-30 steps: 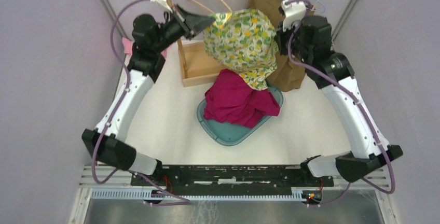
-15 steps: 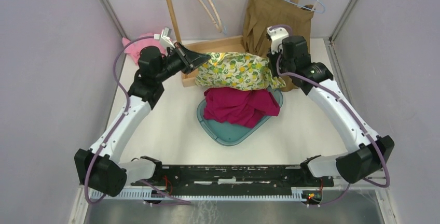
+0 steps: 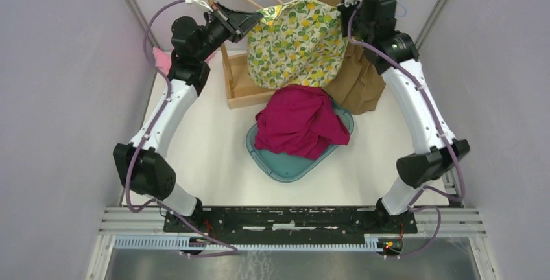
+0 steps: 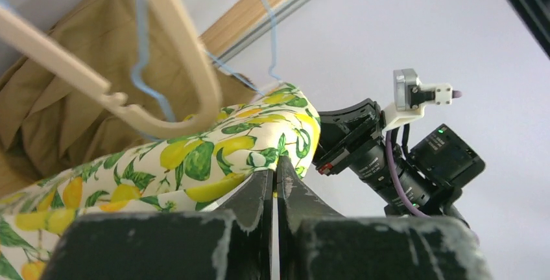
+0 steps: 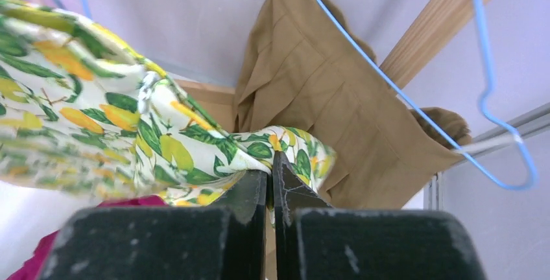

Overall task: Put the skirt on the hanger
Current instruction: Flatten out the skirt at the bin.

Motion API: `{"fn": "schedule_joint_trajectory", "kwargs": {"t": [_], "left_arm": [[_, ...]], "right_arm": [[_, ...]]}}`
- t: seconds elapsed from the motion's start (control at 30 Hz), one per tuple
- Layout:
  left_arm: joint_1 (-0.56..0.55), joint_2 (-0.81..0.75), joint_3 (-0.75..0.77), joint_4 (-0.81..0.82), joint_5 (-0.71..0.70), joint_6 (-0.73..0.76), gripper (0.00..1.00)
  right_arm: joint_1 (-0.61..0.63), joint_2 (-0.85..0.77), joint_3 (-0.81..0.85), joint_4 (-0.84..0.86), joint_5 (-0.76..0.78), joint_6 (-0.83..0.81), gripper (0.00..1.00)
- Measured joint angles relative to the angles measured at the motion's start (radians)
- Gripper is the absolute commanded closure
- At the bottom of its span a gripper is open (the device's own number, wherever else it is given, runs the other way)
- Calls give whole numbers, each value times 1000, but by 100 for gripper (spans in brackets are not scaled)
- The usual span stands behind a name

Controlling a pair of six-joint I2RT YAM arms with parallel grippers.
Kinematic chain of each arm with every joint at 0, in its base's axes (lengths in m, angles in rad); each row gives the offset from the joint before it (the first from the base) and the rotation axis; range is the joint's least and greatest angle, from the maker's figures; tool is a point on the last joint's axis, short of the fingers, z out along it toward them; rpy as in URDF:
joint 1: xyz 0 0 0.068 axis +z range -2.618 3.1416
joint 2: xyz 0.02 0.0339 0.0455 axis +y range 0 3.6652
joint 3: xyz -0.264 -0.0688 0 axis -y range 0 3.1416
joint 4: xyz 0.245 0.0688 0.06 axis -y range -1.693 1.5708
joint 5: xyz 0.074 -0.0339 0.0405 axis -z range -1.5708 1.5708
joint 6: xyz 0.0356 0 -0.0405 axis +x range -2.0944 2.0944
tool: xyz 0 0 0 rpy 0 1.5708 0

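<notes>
My left fingers [image 4: 254, 196] clamp lemon-print skirt [image 3: 297, 43] at 10 o'clock | right fingers [image 5: 251, 192] pinch its 2 o'clock corner | skirt spread between | cream hanger [image 4: 188, 46] near, 11 o'clock

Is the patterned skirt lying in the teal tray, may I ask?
No, the left gripper and right gripper hold the patterned skirt up off the teal tray.

A lab test booth — plain lilac-grey walls [image 3: 58, 85], aluminium rail frame [image 3: 123, 218].

The hanger [image 4: 188, 43] runs past the top edge.
</notes>
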Motion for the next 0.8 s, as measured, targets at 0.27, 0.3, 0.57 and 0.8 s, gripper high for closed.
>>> {"fn": "schedule_joint_trajectory", "kwargs": {"t": [0.27, 0.3, 0.57, 0.8], "left_arm": [[-9, -374, -267, 95, 40, 19, 97], [-11, -408, -305, 97, 47, 22, 97], [-10, -582, -778, -28, 37, 61, 97], [-12, -882, -979, -298, 29, 62, 97]], "right_arm": [[12, -433, -418, 156, -126, 19, 98], [17, -483, -481, 164, -146, 31, 98], [26, -597, -930, 143, -220, 136, 98], [99, -676, -1075, -15, -251, 190, 98]]}}
